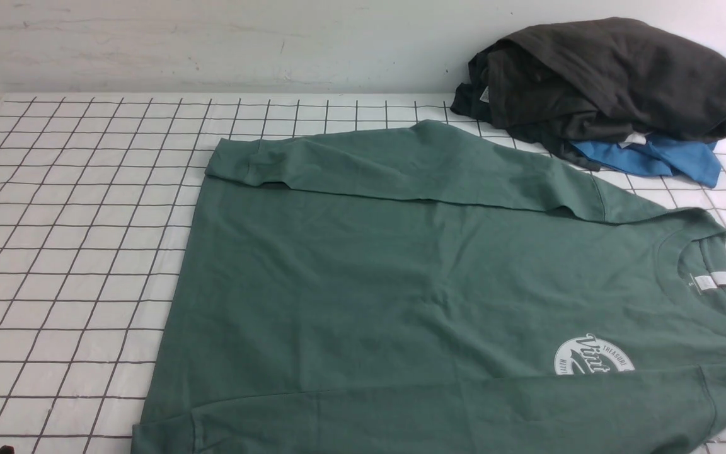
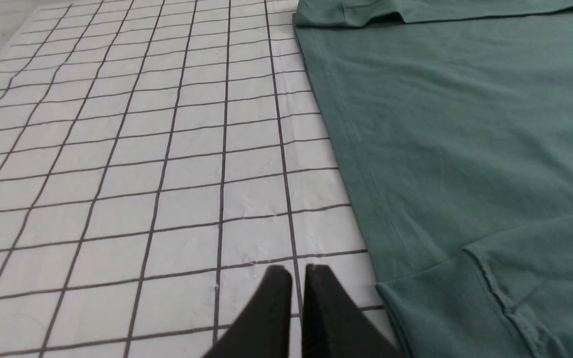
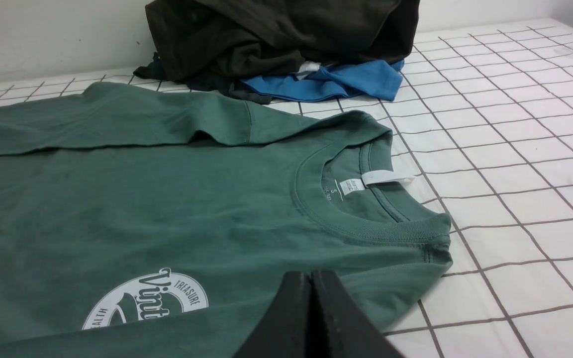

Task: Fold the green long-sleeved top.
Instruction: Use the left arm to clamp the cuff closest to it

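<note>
While left gripper [image 2: 297, 272], right gripper [image 3: 311, 278] closed, empty — green top [image 1: 401, 284] lies crosswise; neck [image 1: 667, 265] rightward.

The left pincer [image 2: 298, 272] and right pincer [image 3: 311, 276] both have matte black, wedge-shaped, tapering fingers [image 2: 329, 308].

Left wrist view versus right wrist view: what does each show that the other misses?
Left wrist only: the shut left gripper, the top's hem and the near sleeve's cuff. Right wrist only: the shut right gripper, collar, neck label, chest logo, dark garments and blue garment. Both: the green long-sleeved top on the checked cloth, far sleeve folded across it.
</note>
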`<state>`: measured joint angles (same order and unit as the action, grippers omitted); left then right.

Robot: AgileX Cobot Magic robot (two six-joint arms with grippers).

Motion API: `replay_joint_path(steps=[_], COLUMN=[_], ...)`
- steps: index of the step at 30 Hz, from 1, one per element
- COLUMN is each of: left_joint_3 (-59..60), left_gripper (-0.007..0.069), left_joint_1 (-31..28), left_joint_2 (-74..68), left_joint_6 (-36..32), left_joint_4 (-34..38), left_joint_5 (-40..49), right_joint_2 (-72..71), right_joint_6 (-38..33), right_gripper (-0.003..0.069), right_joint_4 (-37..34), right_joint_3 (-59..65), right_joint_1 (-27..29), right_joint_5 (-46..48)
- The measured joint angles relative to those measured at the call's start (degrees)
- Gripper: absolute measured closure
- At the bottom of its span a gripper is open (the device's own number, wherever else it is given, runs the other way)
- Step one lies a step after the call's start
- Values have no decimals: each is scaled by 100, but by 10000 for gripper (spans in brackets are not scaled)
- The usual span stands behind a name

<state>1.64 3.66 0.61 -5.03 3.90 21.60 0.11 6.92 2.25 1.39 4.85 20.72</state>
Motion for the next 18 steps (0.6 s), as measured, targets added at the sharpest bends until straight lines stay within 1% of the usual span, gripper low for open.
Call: replay_joint_path(steps=[3,4,6,8,9,10,11,13,16,17,18], left_joint_3=[0,0,0,0,0,0,0,0,0,0,0], left_gripper=[602,602,602,602,602,602,602,602,602,602,602], left_joint_1=[0,0,0,0,0,0,0,0,0,0,0], left_joint_2=[0,0,0,0,0,0,0,0,0,0,0], left_joint_6=[0,0,7,43,57,63,63,70,184,200,409], left_joint_4=[-7,-7,-1,-1,-1,-1,-1,4,-1,-1,-1], left_joint_5=[-336,-572,-1328,-2205,-2632,-3268,-3580,-4483,-6068,-6156,-6938], right_joint_2=[0,0,0,0,0,0,0,0,0,0,0], right_joint_6=[0,0,6,25,25,25,26,94,506,506,716], right_gripper=[673,673,673,673,673,673,673,673,673,673,673], right_joint_4=[50,100,248,288,295,313,321,327,327,327,327], right_joint_3=[0,0,20,25,25,25,25,25,25,25,25], right_joint_1=[0,0,0,0,0,0,0,0,0,0,0], right_joint_5=[0,-30,-296,-814,-1139,-1687,-1971,-2895,-4386,-4386,-4936])
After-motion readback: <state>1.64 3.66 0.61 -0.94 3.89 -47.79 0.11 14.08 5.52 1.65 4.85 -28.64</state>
